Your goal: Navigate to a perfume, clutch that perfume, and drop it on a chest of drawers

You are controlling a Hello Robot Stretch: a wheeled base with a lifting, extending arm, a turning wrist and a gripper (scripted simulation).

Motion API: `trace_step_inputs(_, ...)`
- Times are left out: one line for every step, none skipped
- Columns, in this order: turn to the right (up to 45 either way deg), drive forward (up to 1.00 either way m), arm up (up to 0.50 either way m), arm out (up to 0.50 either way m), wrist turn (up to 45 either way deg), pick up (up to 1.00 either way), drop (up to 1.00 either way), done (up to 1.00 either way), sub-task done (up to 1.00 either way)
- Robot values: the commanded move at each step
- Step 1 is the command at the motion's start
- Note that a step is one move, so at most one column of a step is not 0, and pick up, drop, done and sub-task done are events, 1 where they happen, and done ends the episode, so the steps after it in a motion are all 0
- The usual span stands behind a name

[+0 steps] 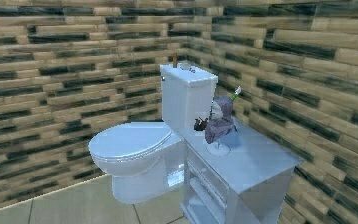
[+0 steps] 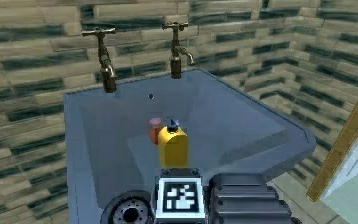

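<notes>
A small yellow bottle with a dark cap point(image 2: 171, 146) stands out against the grey basin point(image 2: 97, 130) in the arm side view, with a little red thing point(image 2: 156, 125) just behind it. Directly below the yellow bottle, at the bottom edge, are a white marked square point(image 2: 182, 196) and the dark parts of my gripper point(image 2: 172, 168). Its far end is hard to make out, so I cannot tell whether it holds anything. In the forward view a small dark bottle point(image 1: 175, 63) stands on the toilet tank point(image 1: 187, 95).
Two brass taps point(image 2: 105, 55) point(image 2: 177, 48) rise behind the basin. The forward view has a white toilet point(image 1: 137, 150) and, to its right, a grey cabinet point(image 1: 247, 170) with a small dark bust point(image 1: 222, 125) on top. Wood-plank walls close in the corner.
</notes>
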Motion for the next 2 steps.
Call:
trace_step_inputs(0.0,0.0,0.0,0.38,0.0,0.0,0.0,0.0,0.0)
trace_step_inputs(0.0,0.0,0.0,0.0,45.0,0.0,0.0,0.0,0.0)
